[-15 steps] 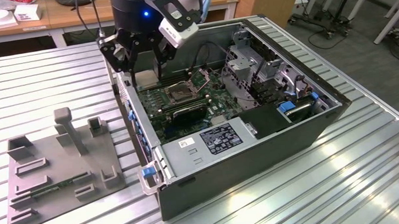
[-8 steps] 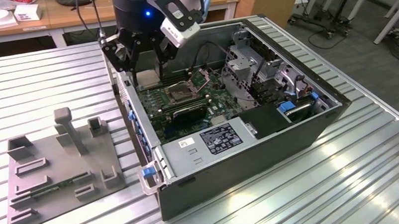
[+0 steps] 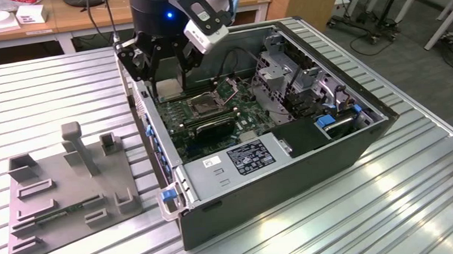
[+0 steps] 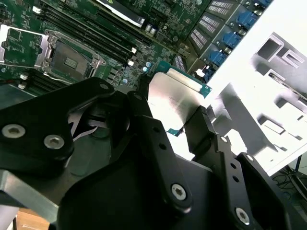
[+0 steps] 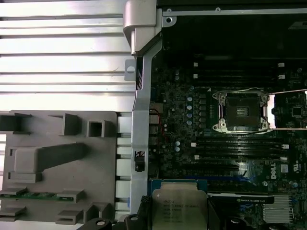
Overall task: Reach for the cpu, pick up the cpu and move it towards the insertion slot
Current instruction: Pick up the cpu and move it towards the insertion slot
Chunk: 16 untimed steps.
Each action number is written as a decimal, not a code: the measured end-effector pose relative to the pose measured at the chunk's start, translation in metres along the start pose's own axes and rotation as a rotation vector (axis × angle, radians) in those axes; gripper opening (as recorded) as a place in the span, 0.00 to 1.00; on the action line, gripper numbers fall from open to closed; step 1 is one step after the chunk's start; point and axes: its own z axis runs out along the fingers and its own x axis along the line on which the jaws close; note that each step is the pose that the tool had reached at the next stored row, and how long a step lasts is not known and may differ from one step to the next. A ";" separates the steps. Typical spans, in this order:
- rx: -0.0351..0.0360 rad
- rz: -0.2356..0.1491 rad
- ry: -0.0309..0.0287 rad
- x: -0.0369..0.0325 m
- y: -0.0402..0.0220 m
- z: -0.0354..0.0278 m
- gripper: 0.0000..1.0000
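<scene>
My gripper [image 3: 168,82] is shut on the cpu [image 3: 169,88], a thin square chip with a silver face, and holds it by two opposite edges. It hangs above the motherboard, just inside the open case wall on the exterior view's left. The second wrist view has the black fingers [image 4: 144,112] clamping the cpu [image 4: 175,103]. The cpu [image 5: 178,208] also appears in the first wrist view. The insertion slot [image 3: 208,105] is a square socket with a dark centre and silvery frame, its cover swung open. It lies a short way from the chip [image 4: 67,60] [image 5: 241,111], apart from it.
The open computer case [image 3: 288,175] lies on a slatted metal table [image 3: 52,93]. Long black memory slots [image 5: 240,146] run beside the socket. A drive cage and cables [image 3: 293,85] stand past it. A grey plastic fixture plate [image 3: 63,189] with upright posts sits outside the case.
</scene>
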 end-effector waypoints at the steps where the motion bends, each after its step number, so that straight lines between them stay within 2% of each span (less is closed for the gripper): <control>1: 0.0000 0.000 0.0000 -0.0002 0.0000 0.0000 0.54; 16: 0.0000 0.000 0.0000 -0.0052 0.0000 0.0001 0.54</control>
